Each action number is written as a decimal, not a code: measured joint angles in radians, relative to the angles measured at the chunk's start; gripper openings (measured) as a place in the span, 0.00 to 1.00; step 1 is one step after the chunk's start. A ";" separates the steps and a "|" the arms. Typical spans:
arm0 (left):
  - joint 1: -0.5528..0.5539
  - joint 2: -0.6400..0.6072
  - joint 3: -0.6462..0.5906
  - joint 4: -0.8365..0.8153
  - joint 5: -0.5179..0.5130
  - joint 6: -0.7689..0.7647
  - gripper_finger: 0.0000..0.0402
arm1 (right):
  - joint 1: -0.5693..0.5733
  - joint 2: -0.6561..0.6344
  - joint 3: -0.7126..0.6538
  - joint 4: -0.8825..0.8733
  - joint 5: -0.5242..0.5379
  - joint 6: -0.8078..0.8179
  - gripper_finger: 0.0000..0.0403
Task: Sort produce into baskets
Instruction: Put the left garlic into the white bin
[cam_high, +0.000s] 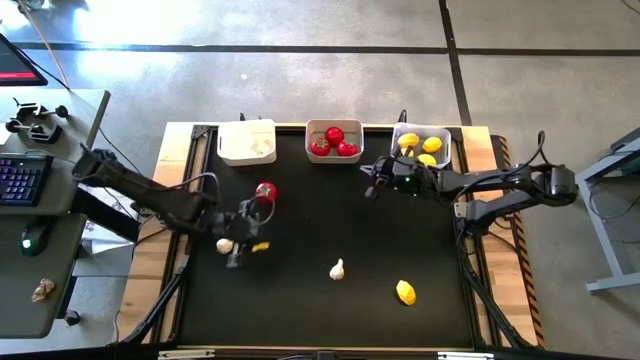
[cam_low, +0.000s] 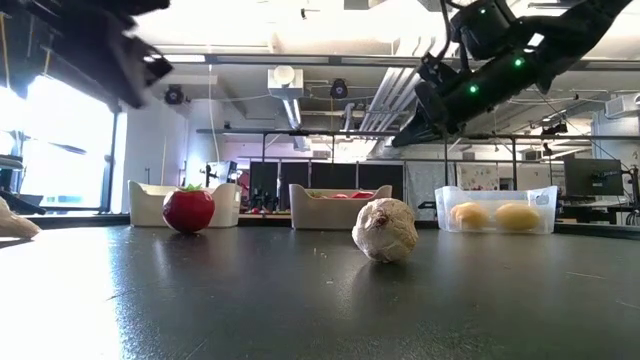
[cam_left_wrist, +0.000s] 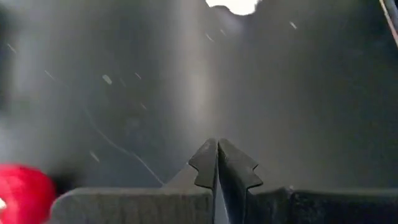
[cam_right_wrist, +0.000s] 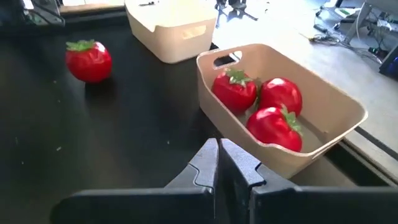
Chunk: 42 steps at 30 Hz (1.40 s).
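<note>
my left gripper (cam_high: 238, 243) is clenched on nothing, a garlic bulb (cam_high: 225, 245) near it. descending closed could knock the bulb away. my right gripper (cam_high: 372, 180) hangs clenched, empty too.

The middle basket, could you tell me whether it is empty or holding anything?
Not empty: the middle basket holds three tomatoes, seen in the right wrist and high views.

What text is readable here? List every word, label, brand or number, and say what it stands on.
None can be read.
The baskets, the produce and the table bear no visible print.
The posters on the room's far wall in the low view are too small to read.
The keyboard on the side desk has keys too small to read.
</note>
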 joint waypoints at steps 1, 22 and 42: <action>-0.030 0.000 0.009 -0.030 -0.003 -0.039 0.00 | 0.004 0.007 0.000 -0.003 0.000 0.003 0.02; -0.294 0.007 0.036 -0.501 -0.018 -0.841 0.46 | 0.136 0.084 0.000 -0.003 0.001 0.048 0.02; -0.157 0.280 0.035 -0.561 0.090 -0.807 0.59 | 0.163 0.084 0.000 -0.032 0.083 0.056 0.02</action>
